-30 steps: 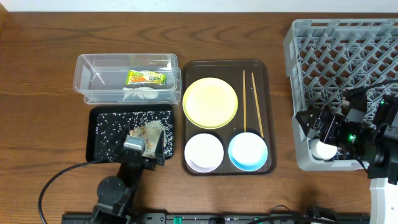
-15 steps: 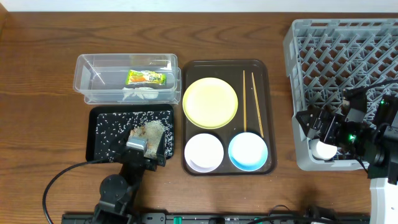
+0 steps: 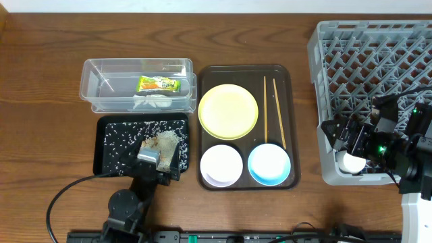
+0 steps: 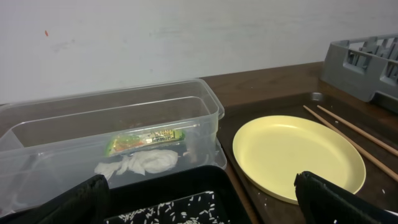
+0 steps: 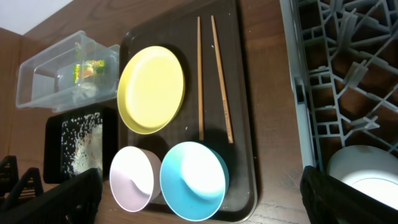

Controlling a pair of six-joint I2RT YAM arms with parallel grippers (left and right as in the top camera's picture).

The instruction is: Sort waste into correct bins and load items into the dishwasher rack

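The clear tub [image 3: 101,84] holds the green-and-orange wrapper [image 3: 159,84] and the white tissue [image 3: 152,102]. Rice scraps [image 3: 164,139] lie in the black tray [image 3: 111,145]. My left gripper [image 3: 160,156] hangs open over that tray's near right part, its fingers [image 4: 81,202] wide apart and empty. On the brown serving tray [image 3: 290,101] sit the yellow-green plate [image 3: 229,111], two chopsticks [image 3: 270,111], a white bowl [image 3: 221,165] and a light-blue bowl [image 3: 269,163]. My right gripper [image 3: 332,143] is open and empty at the left edge of the grey rack [image 3: 378,61].
A white round dish [image 3: 352,162] sits in the rack's near left corner, beside the right arm. The serving tray lies between the bins and the rack. A black cable [image 3: 67,192] loops on the wood near the left arm's base. The wall is behind the tub.
The left gripper has edged slightly to the right over the black tray. The right arm and all objects stay where they were.
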